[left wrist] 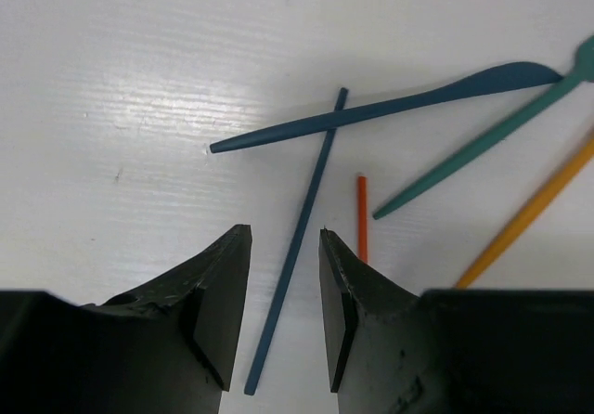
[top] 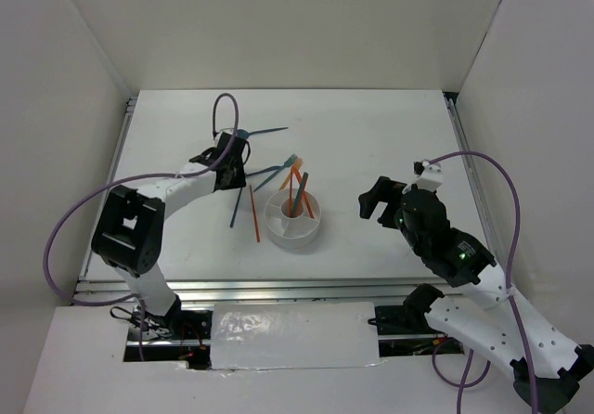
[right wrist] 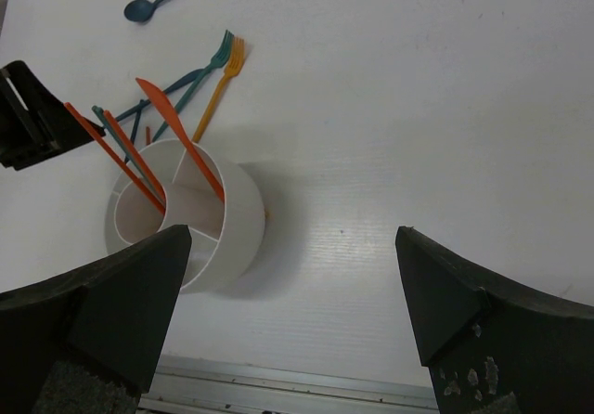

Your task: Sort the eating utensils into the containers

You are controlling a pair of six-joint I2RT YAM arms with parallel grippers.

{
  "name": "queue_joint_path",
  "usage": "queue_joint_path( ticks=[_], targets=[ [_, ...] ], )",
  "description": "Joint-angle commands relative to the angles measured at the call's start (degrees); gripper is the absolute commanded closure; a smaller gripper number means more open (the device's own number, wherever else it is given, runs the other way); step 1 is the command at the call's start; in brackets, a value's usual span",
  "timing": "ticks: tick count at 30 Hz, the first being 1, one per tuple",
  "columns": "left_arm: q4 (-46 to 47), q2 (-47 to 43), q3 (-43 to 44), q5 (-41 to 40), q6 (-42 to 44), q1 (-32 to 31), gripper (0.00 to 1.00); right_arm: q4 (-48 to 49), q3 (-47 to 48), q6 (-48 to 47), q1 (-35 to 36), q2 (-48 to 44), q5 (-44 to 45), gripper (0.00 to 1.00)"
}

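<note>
- Table [top: 371,135]: white, walled in by white panels; you've got both arms out over it
- Left arm [top: 176,189] reaches to the part of the table just left of the holder; right arm [top: 464,261] sits to the right of the holder, well apart from it
- White round holder [top: 292,238]: upright near the table's middle, inside split by white walls
- Right gripper [right wrist: 292,233]: your fingers are spread wide with nothing between them, up off the table and looking at the holder
- Left gripper [left wrist: 284,236]: jaws partway apart, low over the table, straddling the dark teal chopstick [left wrist: 308,200]; a gap shows on both sides of it, so you're not clamping it
- That chopstick lies flat on the table, running away from the jaws
- Dark blue flat-bladed piece [left wrist: 390,108] lies across the chopstick's far end, touching it
- Teal fork [left wrist: 464,149] and orange fork [left wrist: 529,212] lie side by side on the table to the right; only the handles show in your left wrist view
- Orange chopstick [left wrist: 362,214] lies just beside the dark teal one, its near end hidden behind a finger
- In the holder: orange knife [right wrist: 176,135] and two orange chopsticks [right wrist: 130,149], all leaning, the knife in a separate compartment from the chopsticks
- Blue spoon [right wrist: 139,10] lies alone on the table at the far side, well apart from the holder
</note>
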Motion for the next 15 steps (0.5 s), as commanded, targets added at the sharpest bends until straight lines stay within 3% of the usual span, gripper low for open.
queue_joint_path(
  ticks=[1, 8, 15],
  targets=[
    [1.5, -3.3, 0.6, 3.2, 3.6, -0.4, 0.52, 1.8, 0.6, 0.3, 0.5, -0.6, 1.3, 0.0],
    [-0.9, 1.9, 2.5, 5.4, 6.0, -0.4, 0.45, 1.6, 0.8, 0.4, 0.6, -0.5, 1.2, 0.0],
    [-1.3, 4.7, 1.8, 4.6, 6.2, -0.5, 0.48, 1.8, 0.2, 0.5, 0.6, -1.2, 1.4, 0.0]
  ],
)
